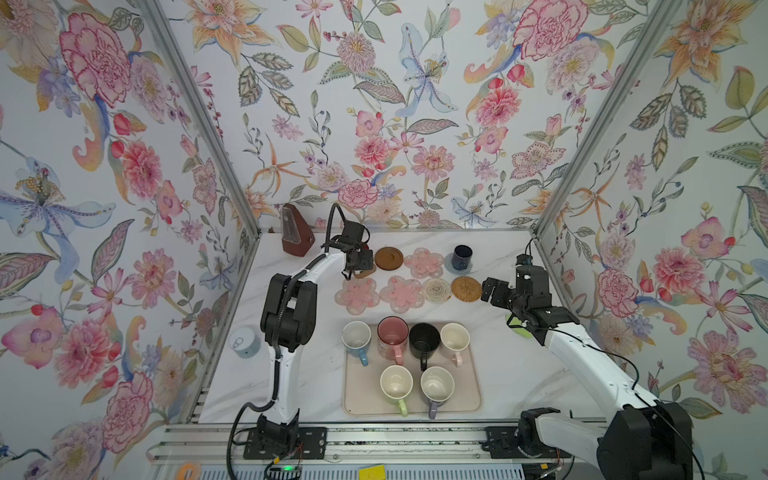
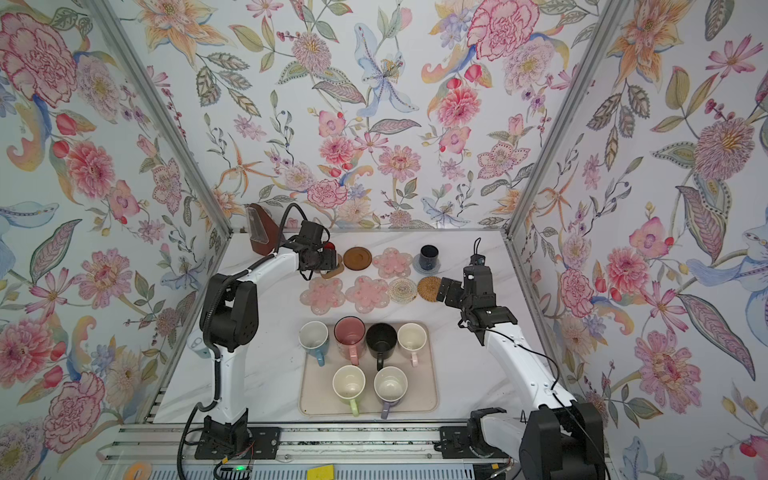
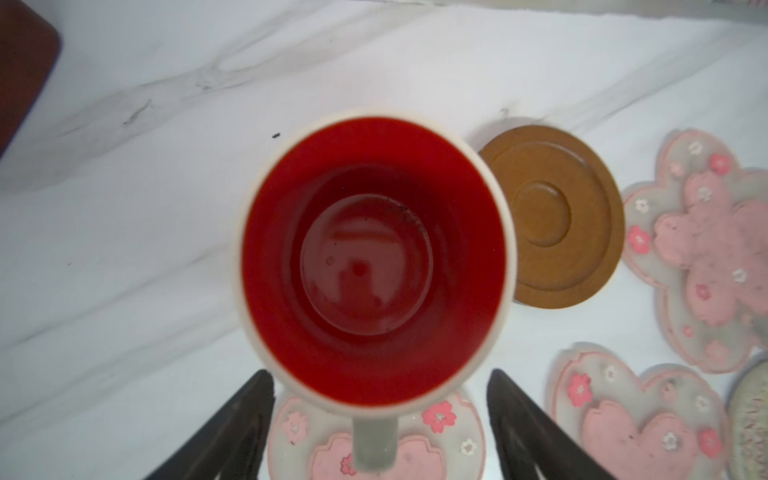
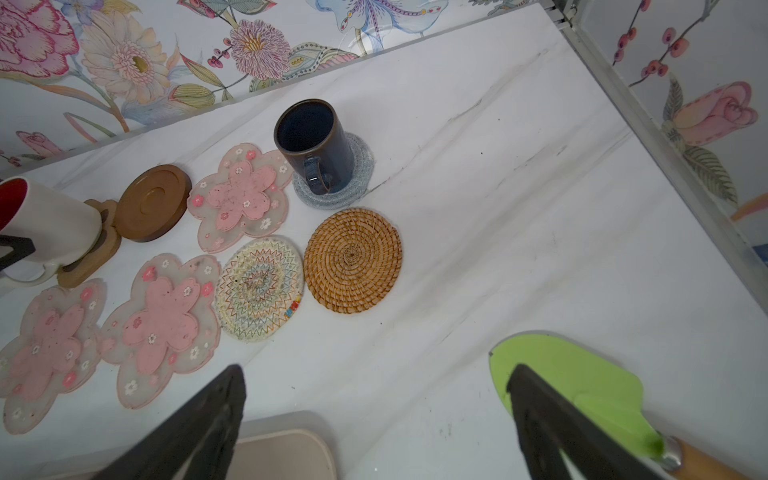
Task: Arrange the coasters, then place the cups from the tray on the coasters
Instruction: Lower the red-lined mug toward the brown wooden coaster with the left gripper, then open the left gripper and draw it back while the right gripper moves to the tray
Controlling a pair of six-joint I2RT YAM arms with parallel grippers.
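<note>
1. worktop (image 1: 511, 374): white marbled surface that carries everything listed below.
2. tray (image 1: 361, 392): beige, rounded corners, at the near middle of the worktop.
3. left claw (image 3: 380, 374): at the far left end of the coaster rows. its fingers are spread, and the handle of the red-lined white mug (image 3: 374, 257) lies in the gap, touched by neither.
4. right claw (image 1: 490, 293): spread wide and empty, over the worktop just beside the tan woven coaster (image 4: 353, 259).
5. mugs upright in the tray, back row: blue mug (image 1: 356, 337), pink mug (image 1: 392, 332), black mug (image 1: 424, 338), cream mug (image 1: 455, 337). front row: light green mug (image 1: 396, 383), lavender mug (image 1: 437, 384).
6. the red-lined white mug stands upright on the brown paw coaster (image 4: 89, 257), leftmost in the far row.
7. navy mug (image 4: 311, 141): upright on the grey-blue coaster (image 4: 357, 183), rightmost in the far row.
8. bare coasters, far row: dark brown disc (image 4: 151, 203), far flower coaster (image 4: 241, 195). near row: left flower coaster (image 4: 45, 349), middle flower coaster (image 4: 162, 324), white woven coaster (image 4: 259, 286), then the tan woven coaster.
</note>
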